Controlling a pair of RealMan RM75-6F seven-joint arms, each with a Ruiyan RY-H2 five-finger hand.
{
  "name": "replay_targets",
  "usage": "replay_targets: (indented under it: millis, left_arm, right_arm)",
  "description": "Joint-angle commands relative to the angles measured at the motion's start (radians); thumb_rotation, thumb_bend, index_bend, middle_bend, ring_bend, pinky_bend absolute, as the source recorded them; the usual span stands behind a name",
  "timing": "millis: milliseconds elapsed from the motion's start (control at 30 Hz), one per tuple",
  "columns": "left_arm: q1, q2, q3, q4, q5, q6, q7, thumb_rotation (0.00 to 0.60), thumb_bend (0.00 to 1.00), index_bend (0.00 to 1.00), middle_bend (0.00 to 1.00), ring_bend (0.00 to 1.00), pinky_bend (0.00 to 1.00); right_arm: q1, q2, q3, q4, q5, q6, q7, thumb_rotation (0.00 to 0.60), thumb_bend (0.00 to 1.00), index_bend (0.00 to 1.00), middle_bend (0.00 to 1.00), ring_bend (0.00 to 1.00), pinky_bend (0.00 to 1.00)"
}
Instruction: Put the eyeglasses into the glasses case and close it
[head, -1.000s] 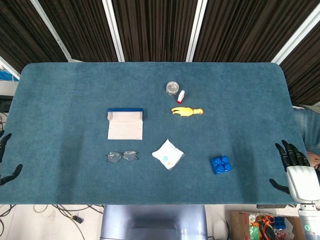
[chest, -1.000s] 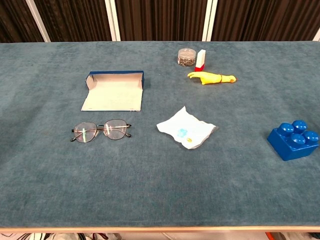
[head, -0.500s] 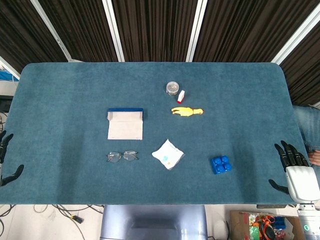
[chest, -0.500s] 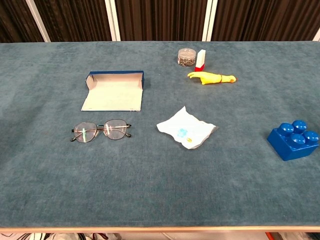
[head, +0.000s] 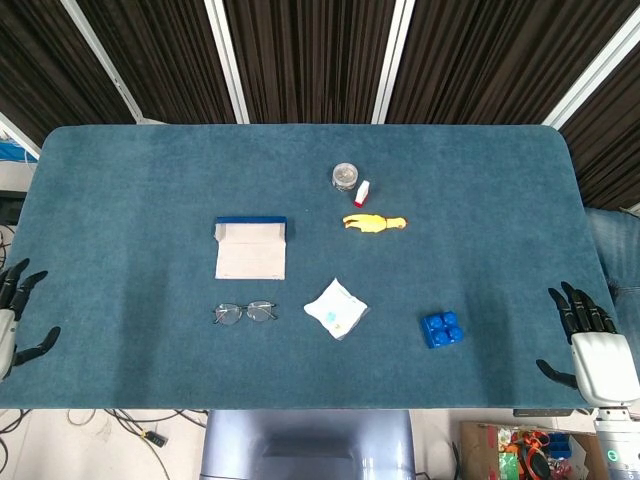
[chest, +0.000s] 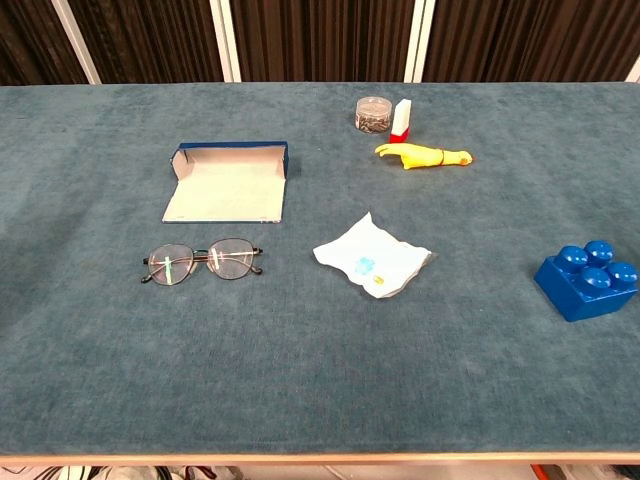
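Observation:
Thin-framed eyeglasses lie flat on the blue table, lenses facing up. Just behind them the glasses case lies open, with a blue rim and a pale lining. My left hand hovers at the table's left edge, fingers spread, holding nothing. Over at the right edge my right hand is likewise spread and empty. Both hands are far from the eyeglasses and show only in the head view.
A white crumpled packet lies right of the eyeglasses. A blue toy block sits near the right side. At the back stand a small clear jar, a red-and-white bottle and a yellow rubber chicken.
My left hand has moved slightly inward at the table's left edge. The right hand has barely shifted. Nothing on the table has moved.

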Motion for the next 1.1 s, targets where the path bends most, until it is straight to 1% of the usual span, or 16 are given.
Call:
replay_targets:
  millis: [33,100,167,233,267,300,433,533,633,767,800,933,1100]
  left_arm:
    - [-0.104,0.064,-0.056,-0.097,-0.078,-0.151,0.018,0.600,0.25,0.17,0.01,0.00,0.00]
    - [-0.161,0.077,-0.085,-0.135,-0.128,-0.224,0.088,0.600,0.26,0.19,0.01,0.00,0.00]
    - [-0.194,0.078,-0.100,-0.156,-0.161,-0.270,0.115,0.600,0.26,0.20,0.01,0.00,0.00]
    - [-0.265,0.060,-0.133,-0.180,-0.253,-0.359,0.179,0.600,0.26,0.22,0.01,0.00,0.00]
    - [-0.281,0.053,-0.140,-0.181,-0.276,-0.376,0.196,0.600,0.26,0.23,0.01,0.00,0.00]
    - [-0.322,0.027,-0.157,-0.178,-0.348,-0.412,0.249,0.600,0.26,0.23,0.01,0.00,0.00]
    - [-0.409,-0.051,-0.177,-0.161,-0.511,-0.466,0.359,0.600,0.26,0.25,0.01,0.00,0.00]
    - [-0.462,-0.121,-0.185,-0.137,-0.620,-0.470,0.420,0.600,0.26,0.28,0.02,0.00,0.00]
    - [-0.512,-0.191,-0.181,-0.112,-0.708,-0.469,0.483,0.600,0.26,0.31,0.03,0.00,0.00]
    - [-0.569,-0.268,-0.177,-0.075,-0.815,-0.481,0.534,0.600,0.26,0.34,0.04,0.00,0.00]
    - [-0.577,-0.281,-0.176,-0.065,-0.827,-0.479,0.543,0.600,0.26,0.35,0.04,0.00,0.00]
    - [-0.636,-0.381,-0.170,-0.007,-0.901,-0.457,0.600,0.600,0.26,0.36,0.04,0.00,0.00]
    - [-0.672,-0.447,-0.154,0.009,-0.909,-0.422,0.644,0.600,0.26,0.40,0.06,0.00,0.00]
  right_arm:
    - [0.003,0.003,-0.006,-0.001,-0.007,-0.007,0.001,0.600,0.00,0.00,0.00,0.08,0.19]
    - [0.003,0.003,-0.007,0.000,-0.011,-0.005,-0.001,0.600,0.00,0.00,0.00,0.08,0.19]
    - [0.003,0.003,-0.006,0.000,-0.011,-0.004,0.000,0.600,0.00,0.00,0.00,0.08,0.19]
    - [0.002,0.003,-0.006,-0.002,-0.007,-0.005,0.003,0.600,0.00,0.00,0.00,0.08,0.19]
    - [0.001,0.003,-0.006,-0.003,-0.007,-0.005,0.004,0.600,0.00,0.01,0.00,0.08,0.19]
    - [0.001,0.003,-0.006,-0.004,-0.007,-0.004,0.006,0.600,0.00,0.01,0.00,0.08,0.19]
    - [0.002,0.005,-0.008,-0.003,-0.010,-0.006,0.005,0.600,0.00,0.01,0.00,0.08,0.19]
    - [0.002,0.006,-0.008,-0.005,-0.007,-0.011,0.009,0.600,0.00,0.01,0.00,0.08,0.19]
    - [0.003,0.008,-0.008,-0.007,-0.005,-0.014,0.016,0.600,0.00,0.01,0.00,0.08,0.19]
    - [0.003,0.010,-0.009,-0.007,-0.005,-0.015,0.020,0.600,0.00,0.01,0.00,0.08,0.19]
    - [0.003,0.010,-0.009,-0.006,-0.005,-0.015,0.021,0.600,0.00,0.01,0.00,0.08,0.19]
    - [0.003,0.012,-0.008,-0.007,-0.004,-0.016,0.030,0.600,0.00,0.01,0.00,0.08,0.19]
    - [0.003,0.016,-0.005,-0.008,0.002,-0.017,0.042,0.600,0.00,0.01,0.00,0.08,0.19]
